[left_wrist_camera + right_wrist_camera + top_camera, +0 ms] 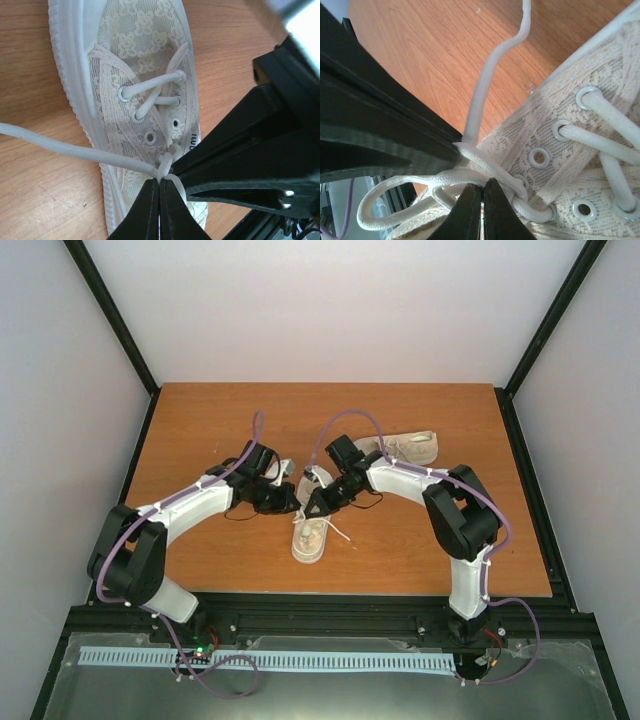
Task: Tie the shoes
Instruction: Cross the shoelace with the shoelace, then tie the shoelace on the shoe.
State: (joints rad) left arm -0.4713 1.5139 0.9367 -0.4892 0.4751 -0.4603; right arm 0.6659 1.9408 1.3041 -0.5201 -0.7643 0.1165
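Two cream shoes lie on the wooden table: one (pixel 310 538) in the middle, toe toward me, the other (pixel 412 448) on its side at the back right. Both grippers meet over the middle shoe's top eyelets. My left gripper (pixel 293 502) (pixel 160 181) is shut on the white lace (pixel 60 147) just where it leaves the shoe (pixel 145 60). My right gripper (pixel 316 505) (pixel 482 186) is shut on the lace where a loop (pixel 375 200) crosses the knot. A free lace end (pixel 480 100) trails away over the table. The two pairs of fingertips almost touch.
The table (pixel 200 420) is walled in by white panels with black frame posts at the back corners. A thin dark cable (pixel 237 514) lies under the left arm. The black rail (pixel 320 615) carrying the arm bases runs along the near edge.
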